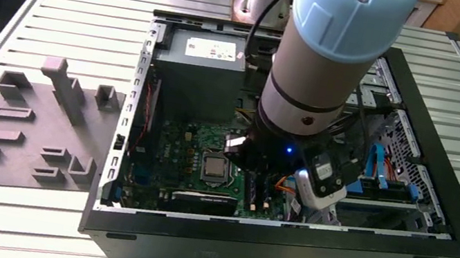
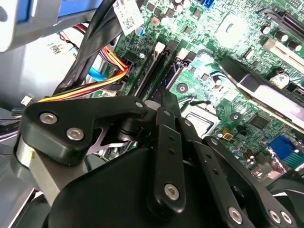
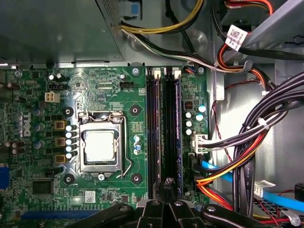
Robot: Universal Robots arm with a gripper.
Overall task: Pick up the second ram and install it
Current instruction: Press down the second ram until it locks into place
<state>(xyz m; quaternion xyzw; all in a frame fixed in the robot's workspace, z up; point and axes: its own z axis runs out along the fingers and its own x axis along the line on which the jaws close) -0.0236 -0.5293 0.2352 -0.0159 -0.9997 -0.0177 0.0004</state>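
Open black computer case [image 1: 436,237] lying on its side on a slatted metal table [image 1: 92,1]. Inside, a grey power supply [image 1: 198,67] occupies the far end, with a green motherboard [image 3: 42,95] below it in the exterior view. The CPU socket [image 3: 100,148] sits near the board's centre, its metal retention frame closed around a silver processor lid. Parallel black memory slots [image 3: 164,133] run beside the socket. Bundled black, yellow, orange and red cables [image 3: 247,142] and a blue cable [image 3: 280,199] cross the drive bay side. A grey plastic tray [image 1: 33,131] with upright blocks rests on the table at the exterior view's left, beside the case.
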